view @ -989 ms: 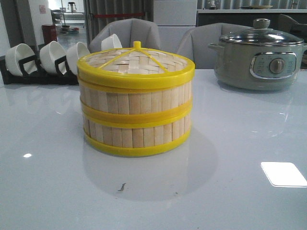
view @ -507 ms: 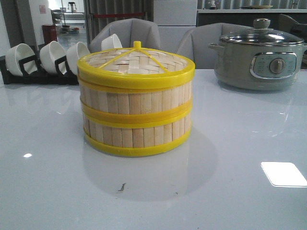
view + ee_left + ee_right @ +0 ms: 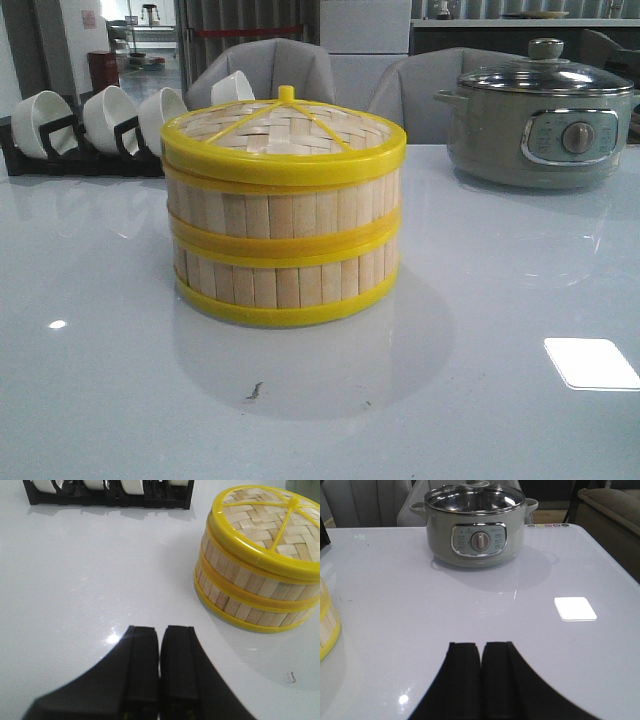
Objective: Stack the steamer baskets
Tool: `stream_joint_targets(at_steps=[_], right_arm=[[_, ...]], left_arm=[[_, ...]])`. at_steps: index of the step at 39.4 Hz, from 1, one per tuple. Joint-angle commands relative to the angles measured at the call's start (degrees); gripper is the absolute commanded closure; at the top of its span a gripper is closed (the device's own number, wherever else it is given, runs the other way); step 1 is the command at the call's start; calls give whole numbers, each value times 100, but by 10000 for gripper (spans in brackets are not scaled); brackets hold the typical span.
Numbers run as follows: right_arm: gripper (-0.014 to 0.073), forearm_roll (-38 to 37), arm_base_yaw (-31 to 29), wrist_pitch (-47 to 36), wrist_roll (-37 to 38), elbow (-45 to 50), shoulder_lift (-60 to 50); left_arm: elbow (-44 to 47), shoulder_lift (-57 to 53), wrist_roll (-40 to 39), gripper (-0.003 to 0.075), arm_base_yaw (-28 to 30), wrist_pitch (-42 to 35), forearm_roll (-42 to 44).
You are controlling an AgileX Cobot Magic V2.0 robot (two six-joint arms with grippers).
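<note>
Two steamer baskets (image 3: 284, 240) stand stacked one on the other in the middle of the white table, pale slats with yellow rims. A flat woven lid (image 3: 285, 130) with a yellow rim and knob sits on top. The stack also shows in the left wrist view (image 3: 257, 565), and its edge shows in the right wrist view (image 3: 327, 622). My left gripper (image 3: 160, 630) is shut and empty, above the table, apart from the stack. My right gripper (image 3: 481, 646) is shut and empty over bare table. Neither gripper shows in the front view.
A grey electric pot (image 3: 542, 115) with a glass lid stands at the back right, also in the right wrist view (image 3: 476, 525). A black rack with white bowls (image 3: 90, 130) stands at the back left. Grey chairs stand behind the table. The table's right edge (image 3: 607, 555) shows.
</note>
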Motion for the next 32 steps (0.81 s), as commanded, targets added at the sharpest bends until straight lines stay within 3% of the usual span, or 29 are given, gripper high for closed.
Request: stream_joint_targets(at_steps=[1, 12, 22, 32], right_arm=[[522, -66, -32, -469, -36, -175, 9], [522, -66, -32, -469, -36, -175, 9], [522, -66, -32, -469, -36, -175, 9], [522, -66, -32, -469, -36, -175, 9]], left_arm=[[-172, 5, -46, 635, 12, -511, 0], [-172, -104, -46, 634, 37, -642, 223], [-137, -756, -46, 634, 675, -1022, 223], [938, -1713, -25, 634, 1198, -2227, 235]])
